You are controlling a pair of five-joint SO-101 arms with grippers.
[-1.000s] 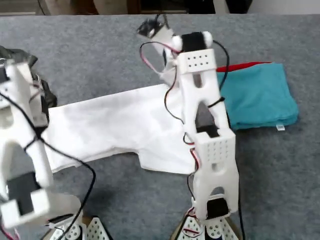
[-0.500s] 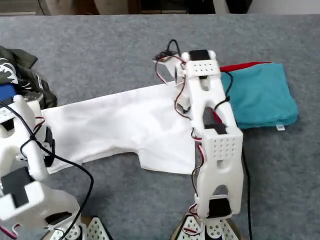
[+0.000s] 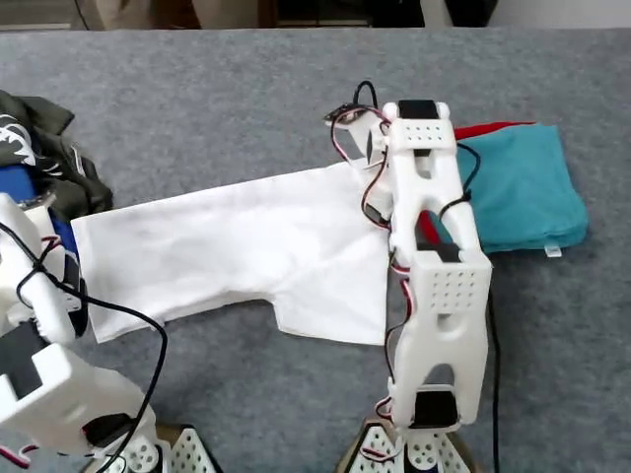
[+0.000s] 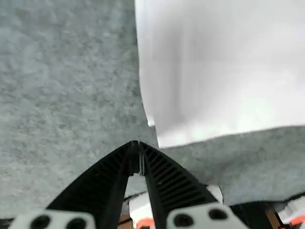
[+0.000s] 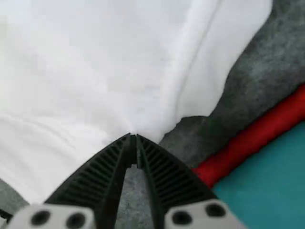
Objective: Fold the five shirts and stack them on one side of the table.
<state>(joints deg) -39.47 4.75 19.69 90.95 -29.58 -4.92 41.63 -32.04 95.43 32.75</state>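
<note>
High view: the flat white cloth shirt [image 3: 227,246] lies spread across the grey felt table [image 3: 197,99], beside the folded teal shirt [image 3: 513,192]. To fold it cleanly, both ends should probably be pinched and carried over together. The right gripper [image 5: 133,137], arm stretched forward, is closed on nothing just over the white shirt's puckered edge; the left gripper [image 4: 138,144], arm tucked low, is closed on nothing just beside the opposite corner

Table [image 3: 197,89] free beyond white shirt [image 3: 227,246] — folded stack [image 3: 513,192] crowds the right.

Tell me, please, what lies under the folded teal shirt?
A red shirt lies under the teal shirt; its edge sticks out at the far side. The rest is covered, so anything else beneath cannot be seen.
</note>
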